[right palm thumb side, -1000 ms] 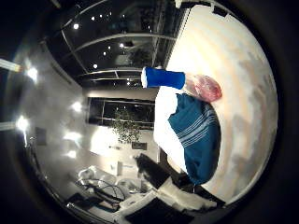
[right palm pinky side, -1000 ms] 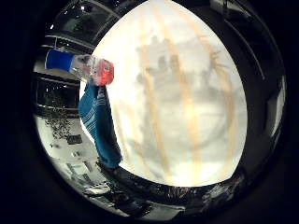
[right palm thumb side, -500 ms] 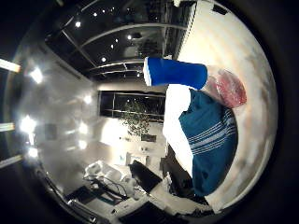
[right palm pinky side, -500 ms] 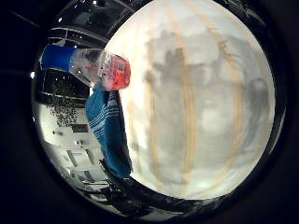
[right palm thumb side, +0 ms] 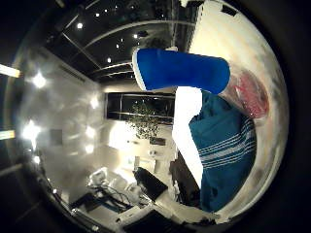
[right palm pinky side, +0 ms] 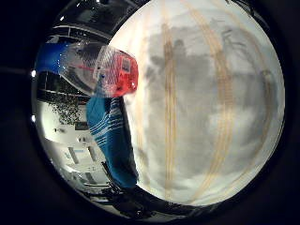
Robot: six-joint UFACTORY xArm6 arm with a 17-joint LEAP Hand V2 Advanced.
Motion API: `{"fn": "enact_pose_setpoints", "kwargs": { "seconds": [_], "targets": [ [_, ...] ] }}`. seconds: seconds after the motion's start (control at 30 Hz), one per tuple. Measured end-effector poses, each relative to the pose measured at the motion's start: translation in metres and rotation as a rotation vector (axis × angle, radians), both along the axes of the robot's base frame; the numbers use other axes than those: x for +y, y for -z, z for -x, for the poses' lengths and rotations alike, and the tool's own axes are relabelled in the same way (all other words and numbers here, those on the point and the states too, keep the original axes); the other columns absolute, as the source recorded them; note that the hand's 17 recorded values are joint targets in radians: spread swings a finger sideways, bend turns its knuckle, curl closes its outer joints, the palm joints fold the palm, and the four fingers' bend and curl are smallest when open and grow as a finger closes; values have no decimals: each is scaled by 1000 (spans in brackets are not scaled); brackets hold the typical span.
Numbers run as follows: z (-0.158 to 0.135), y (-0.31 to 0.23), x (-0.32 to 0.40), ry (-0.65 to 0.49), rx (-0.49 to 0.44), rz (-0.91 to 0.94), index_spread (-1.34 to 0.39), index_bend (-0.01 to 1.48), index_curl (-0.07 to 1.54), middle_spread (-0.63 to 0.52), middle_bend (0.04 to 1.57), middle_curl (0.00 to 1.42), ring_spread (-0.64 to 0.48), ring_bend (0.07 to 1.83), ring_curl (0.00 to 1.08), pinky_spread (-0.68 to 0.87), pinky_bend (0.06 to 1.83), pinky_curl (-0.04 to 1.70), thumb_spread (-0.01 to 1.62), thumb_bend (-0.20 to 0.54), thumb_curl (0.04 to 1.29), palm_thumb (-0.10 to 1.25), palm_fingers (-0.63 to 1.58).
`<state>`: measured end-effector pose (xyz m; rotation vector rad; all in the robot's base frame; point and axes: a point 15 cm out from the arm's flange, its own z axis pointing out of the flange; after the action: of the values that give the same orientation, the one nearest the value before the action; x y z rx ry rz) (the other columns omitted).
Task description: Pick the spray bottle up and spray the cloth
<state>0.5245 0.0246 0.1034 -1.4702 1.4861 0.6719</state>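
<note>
Spray bottle (right palm pinky side: 101, 70) standing on the pale table (right palm pinky side: 206, 117), near its edge, just beside the cloth (right palm pinky side: 112, 140); clear body with a red label at the base, blue top (right palm thumb side: 182, 70) looming large and close to the palm. Teal cloth with white stripes lying flat along the table edge, apparently touching the bottle's base. Broad grey shadow spread over the tabletop. No part of the hand in sight; can't tell whether fingers are spread or curled, or holding anything

No readable text anywhere.
The spray bottle (right palm pinky side: 101, 70) carries a small label patch on its clear body, but its print is too blurred to read.
</note>
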Motion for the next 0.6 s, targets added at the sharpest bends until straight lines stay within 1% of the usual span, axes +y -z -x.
{"fn": "enact_pose_setpoints", "kwargs": {
  "seconds": [0.23,0.37,0.6],
  "targets": [
    [-19,0,11,-6,-14,-11,-262,136,198,193,225,334,219,296,265,380,417,320,880,-32,308,383,-19],
    [-31,-7,16,-9,-37,-13,-259,137,204,192,229,334,218,301,266,380,414,320,882,-32,305,387,-16],
    [-43,-3,22,-23,-41,-12,-257,138,211,181,239,335,219,304,268,379,411,319,886,-32,303,389,-9]
  ]
}}
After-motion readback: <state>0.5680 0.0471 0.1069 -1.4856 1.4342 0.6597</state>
